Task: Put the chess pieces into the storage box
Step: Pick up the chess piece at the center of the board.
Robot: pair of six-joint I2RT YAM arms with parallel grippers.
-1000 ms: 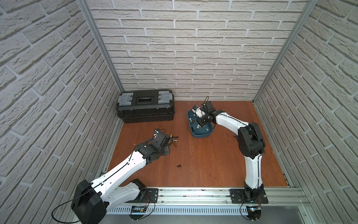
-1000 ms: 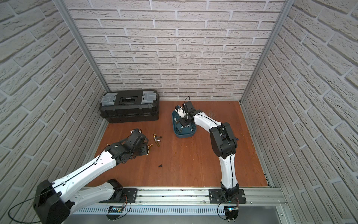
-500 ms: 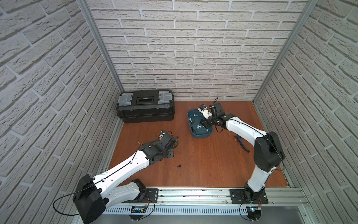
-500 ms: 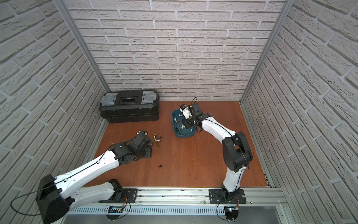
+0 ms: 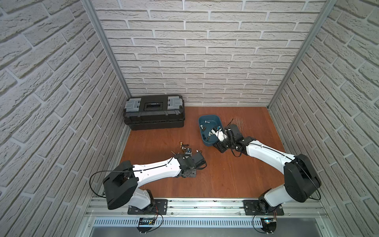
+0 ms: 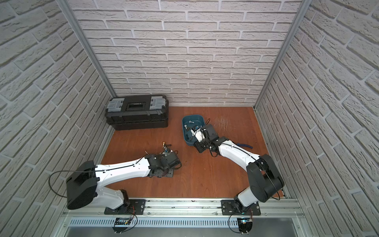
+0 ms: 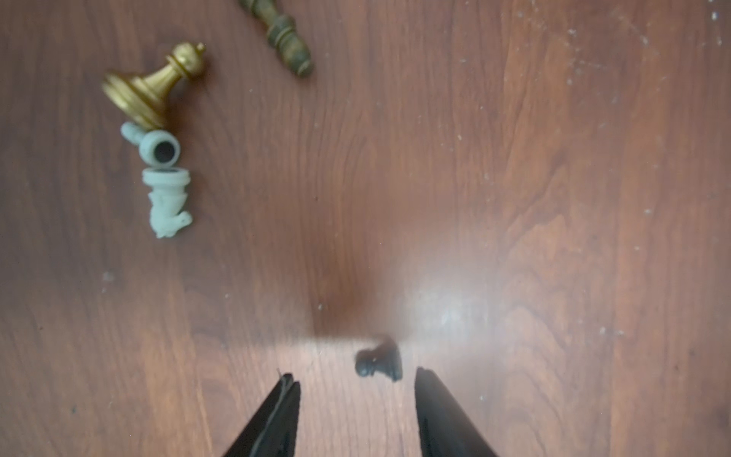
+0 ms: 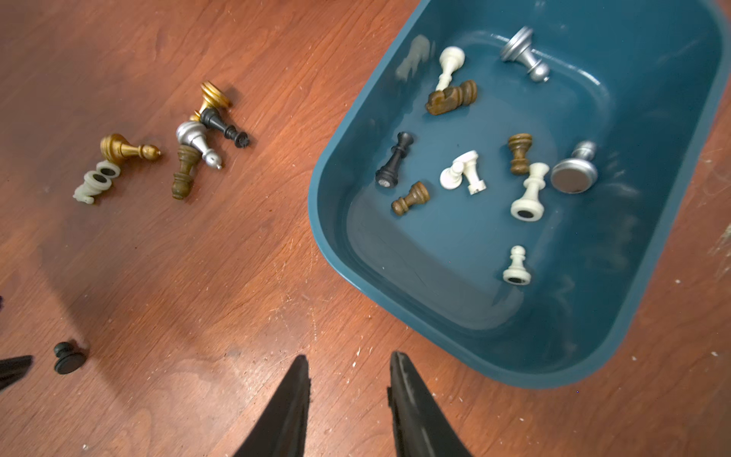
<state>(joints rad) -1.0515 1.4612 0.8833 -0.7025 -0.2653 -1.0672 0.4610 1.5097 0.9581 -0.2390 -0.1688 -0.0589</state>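
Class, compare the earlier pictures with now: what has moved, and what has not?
The right gripper drew back from over the box, jaws open and empty. The left gripper moved from the loose pieces to the lone black pawn. Box, toolbox and loose pieces stayed.

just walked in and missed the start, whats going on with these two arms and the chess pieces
Two arms are moving chess pieces into the teal storage box, which holds about a dozen. The right gripper hangs open and empty beside the box. The left gripper, also open, is poised at a small black pawn lying on the table. A cluster of gold, silver, brown, black and white pieces lies loose nearby.
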